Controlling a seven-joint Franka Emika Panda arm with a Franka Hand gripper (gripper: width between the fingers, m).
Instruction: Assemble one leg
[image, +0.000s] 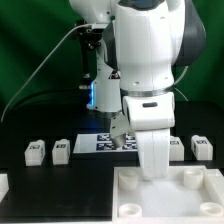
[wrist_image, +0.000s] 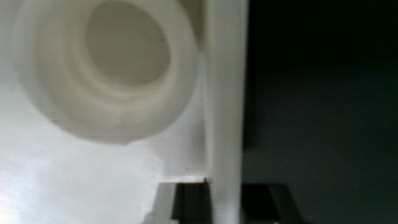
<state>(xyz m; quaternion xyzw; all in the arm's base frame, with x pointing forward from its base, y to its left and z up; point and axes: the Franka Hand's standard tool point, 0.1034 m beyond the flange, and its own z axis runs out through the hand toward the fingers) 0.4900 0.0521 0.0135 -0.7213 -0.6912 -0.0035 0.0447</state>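
Black tabletop (image: 60, 178): leg (image: 35, 151), well off the gripper (wrist_image: 222, 203) (jaw state unclear), seems light, rigid; pinch flat sides.

The arm (image: 150, 50), filling the middle of the exterior view, wears smooth, glossy white plastic shells that catch the light. Beneath it the table (image: 60, 185) is matt black, without sheen. Toward five o'clock the tray (image: 165, 198) looks like smooth white plastic, satin rather than shiny. The wrist view shows its round socket (wrist_image: 107, 70) as even, unmarked plastic. At nine o'clock a leg (image: 35, 152) is of similar white plastic, its tag printed in flat black and white. The marker board (image: 92, 143), near centre, is thin, flat and white with matt print. At ten o'clock the green backdrop (image: 25, 40) looks like matt cloth.
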